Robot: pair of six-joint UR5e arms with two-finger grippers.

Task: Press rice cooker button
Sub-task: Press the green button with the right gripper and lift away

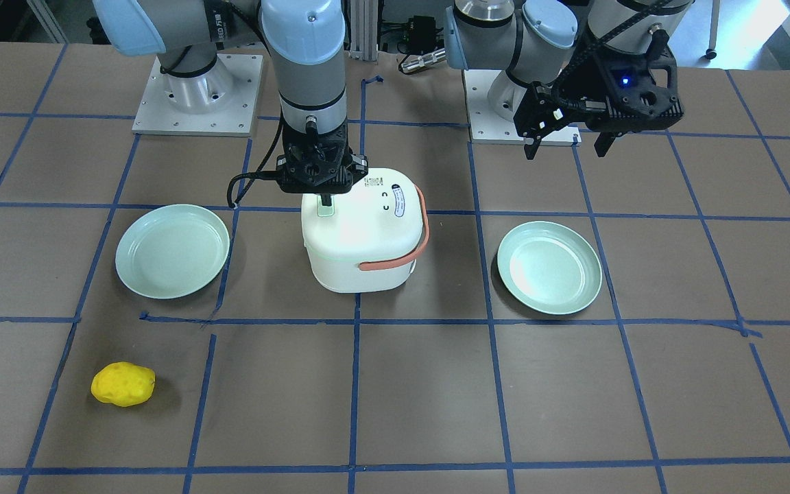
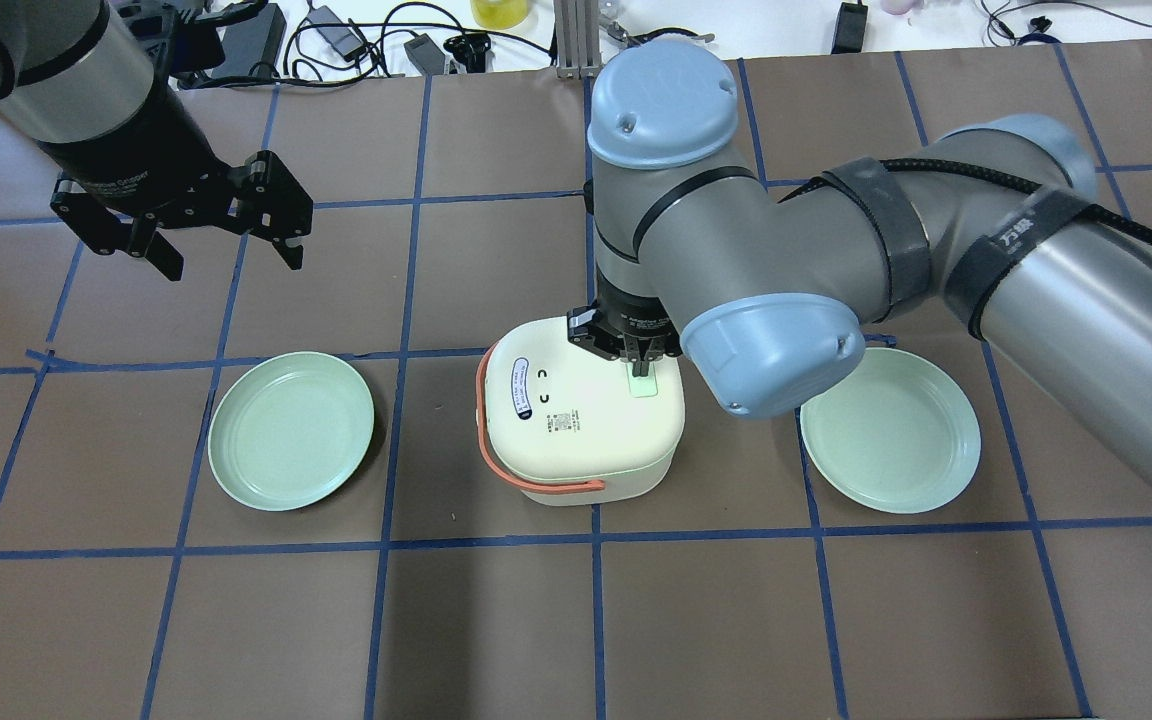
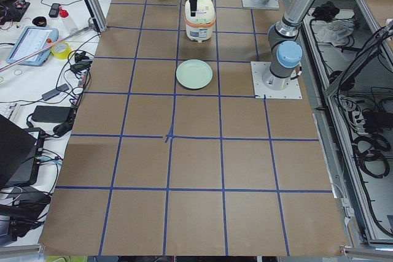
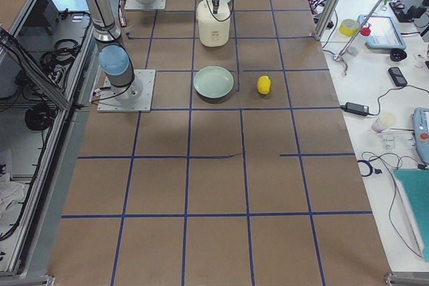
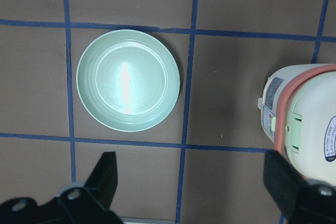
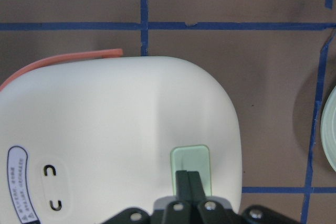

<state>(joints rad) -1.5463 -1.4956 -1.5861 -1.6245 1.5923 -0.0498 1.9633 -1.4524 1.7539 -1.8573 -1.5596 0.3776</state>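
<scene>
1. One rice cooker [image 1: 361,233], white, is stood upright near the middle of the counter [image 1: 422,398], between two plates. Its pale green button [image 6: 191,162] is set in the lid's top, close to the edge nearest the robot's base.
2. One pair of right jaws is clenched tip to tip with nothing held and pointed straight down over the button. The closure is judged deliberate: joined tips make one narrow prod that fits inside the button's outline. Whether contact is made cannot be told.
3. One pair of left jaws is released wide and empty, hung above the counter over the left plate [image 2: 291,430]. It is judged to be parked out of the way.
4. One right plate [image 2: 891,430], pale green and empty like its twin, is apart from the cooker.
5. One yellow lump [image 1: 123,384] is laid well apart, toward the counter's far side.
6. Margins: the button is bordered closely by the lid's rounded edge, so a plumb push is judged necessary, since sideways drift could slide the tips off. The orange handle [image 1: 395,264] is lowered on the sides away from the button. The way straight up is unobstructed.
</scene>
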